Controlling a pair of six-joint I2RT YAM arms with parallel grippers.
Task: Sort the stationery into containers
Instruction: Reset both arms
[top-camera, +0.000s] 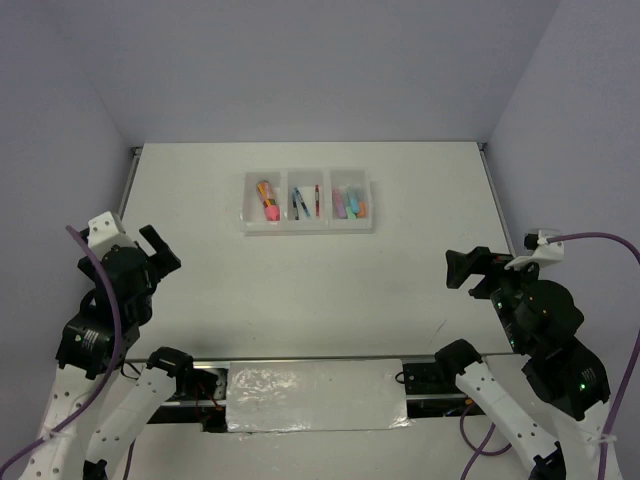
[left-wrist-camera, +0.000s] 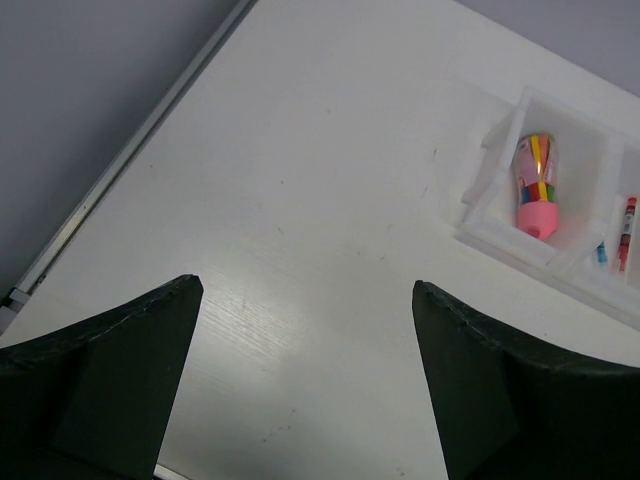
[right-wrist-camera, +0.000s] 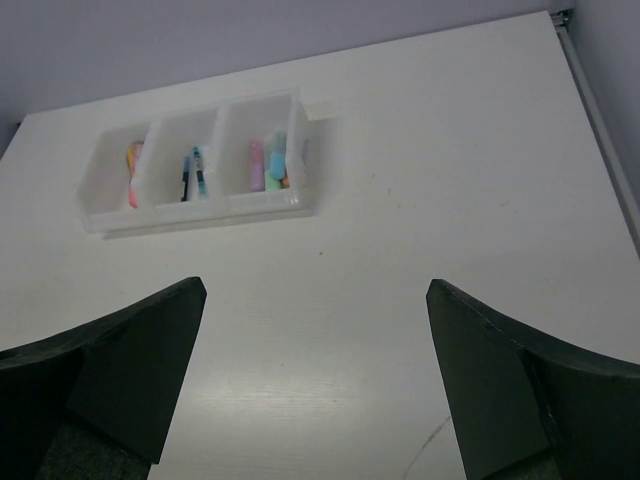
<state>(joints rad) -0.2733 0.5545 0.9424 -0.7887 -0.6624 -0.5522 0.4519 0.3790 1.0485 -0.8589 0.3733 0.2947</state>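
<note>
The white three-compartment tray (top-camera: 308, 227) sits at the far middle of the table. Its left compartment holds the stubby pink-orange-yellow piece (top-camera: 267, 199), also in the left wrist view (left-wrist-camera: 537, 184). Its middle compartment holds thin blue and red pens (top-camera: 306, 203). Its right compartment holds pastel markers (top-camera: 350, 204), also in the right wrist view (right-wrist-camera: 269, 163). My left gripper (top-camera: 160, 252) is open and empty at the near left, well away from the tray. My right gripper (top-camera: 462, 268) is open and empty at the near right. Both hang above bare table.
A metal rail (top-camera: 130, 190) runs along the table's left edge and another along the right edge (top-camera: 490, 180). A sheet of clear plastic (top-camera: 315, 397) lies between the arm bases at the near edge. Grey walls enclose the table.
</note>
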